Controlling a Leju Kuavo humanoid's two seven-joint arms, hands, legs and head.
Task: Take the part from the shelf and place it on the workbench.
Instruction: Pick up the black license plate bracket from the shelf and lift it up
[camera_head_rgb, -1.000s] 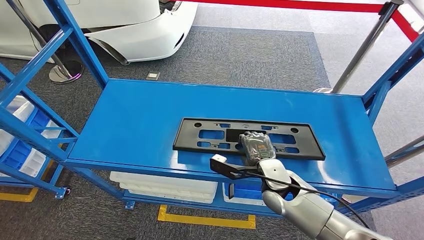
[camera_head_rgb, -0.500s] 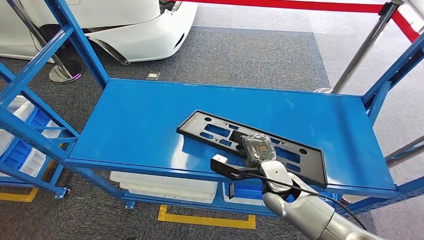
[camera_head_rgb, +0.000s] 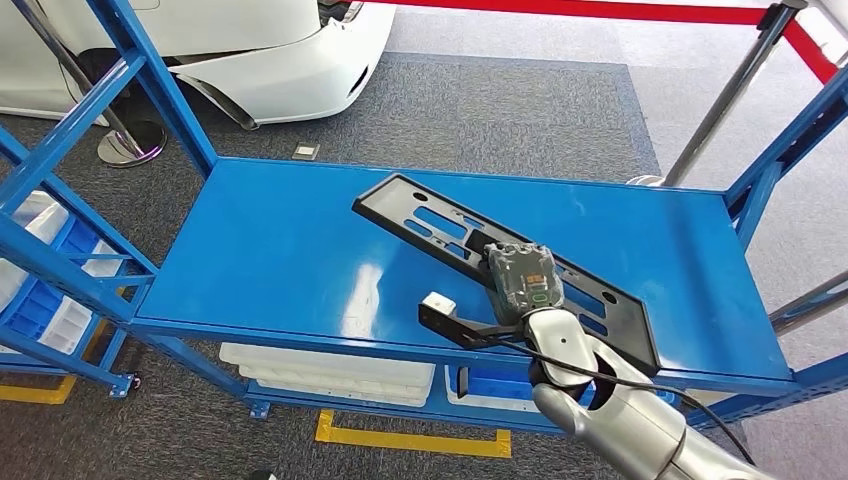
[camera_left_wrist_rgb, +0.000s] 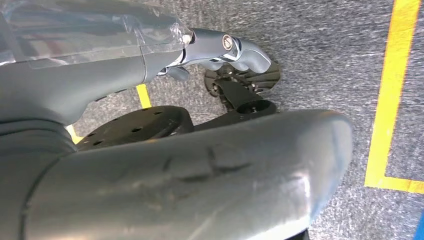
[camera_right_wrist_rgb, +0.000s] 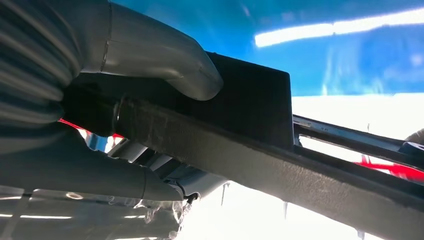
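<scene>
I read no writing. My right hand grips the black part, tilted over the blue shelf; white car bumper beyond. Left hand: fingers' state unclear.

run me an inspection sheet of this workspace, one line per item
surface: blue metal shelf top, glossy, bare apart from the part
job's things: long black plastic plate holder with cut-outs, lying skewed, far end towards the shelf's back, middle under the right hand
clutter: nothing seen on the shelf top
hands: right hand grips the holder's near edge, thumb over it; left hand hangs over the floor, holding nothing
cables: black cable along the right forearm
surroundings: white car bumper, red barrier, white bins below, yellow floor tape
</scene>
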